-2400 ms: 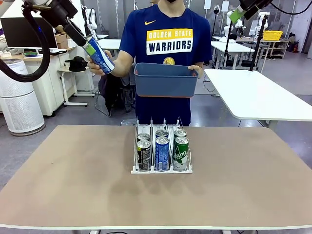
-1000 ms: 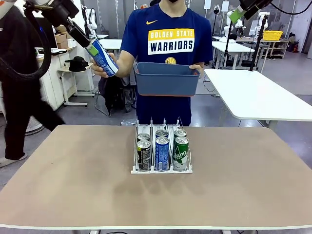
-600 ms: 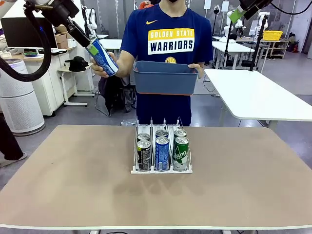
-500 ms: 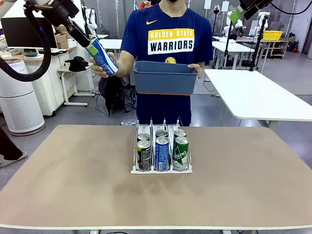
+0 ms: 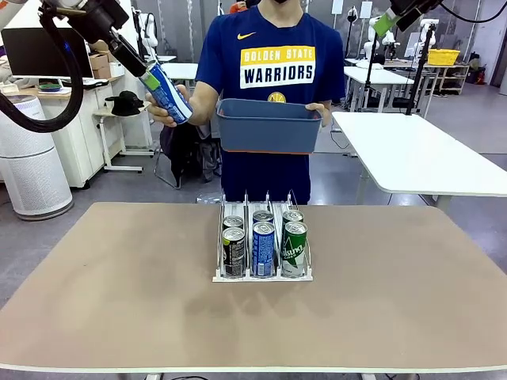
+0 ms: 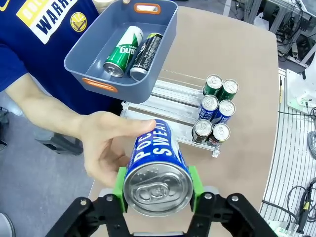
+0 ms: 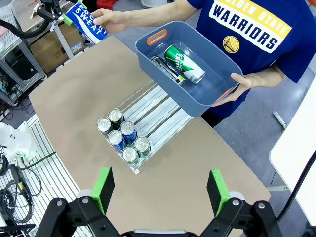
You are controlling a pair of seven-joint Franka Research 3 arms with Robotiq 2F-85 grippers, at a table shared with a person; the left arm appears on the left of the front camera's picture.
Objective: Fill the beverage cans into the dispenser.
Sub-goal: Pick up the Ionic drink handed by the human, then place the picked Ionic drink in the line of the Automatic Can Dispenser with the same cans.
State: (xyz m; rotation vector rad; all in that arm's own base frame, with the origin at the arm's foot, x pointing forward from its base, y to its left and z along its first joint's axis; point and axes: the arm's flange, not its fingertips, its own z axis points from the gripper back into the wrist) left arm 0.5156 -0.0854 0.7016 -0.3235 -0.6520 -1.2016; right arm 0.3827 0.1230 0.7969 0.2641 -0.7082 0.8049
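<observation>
The passer-by left of the dispenser [image 5: 262, 247] has gone. Open worktop [image 5: 119, 301] is seen all round it. Above-left of it, a blue-and-white can [image 5: 168, 95] is clamped in the left claw [image 6: 157, 190]; the right claw [image 7: 160, 190] is held apart.

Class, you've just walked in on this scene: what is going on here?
The left gripper is shut on a blue-and-white can, which the person's hand also holds, in mid-air. The person's other hand carries a blue bin with two more cans. Six cans stand in the dispenser. The right gripper hangs open above.
</observation>
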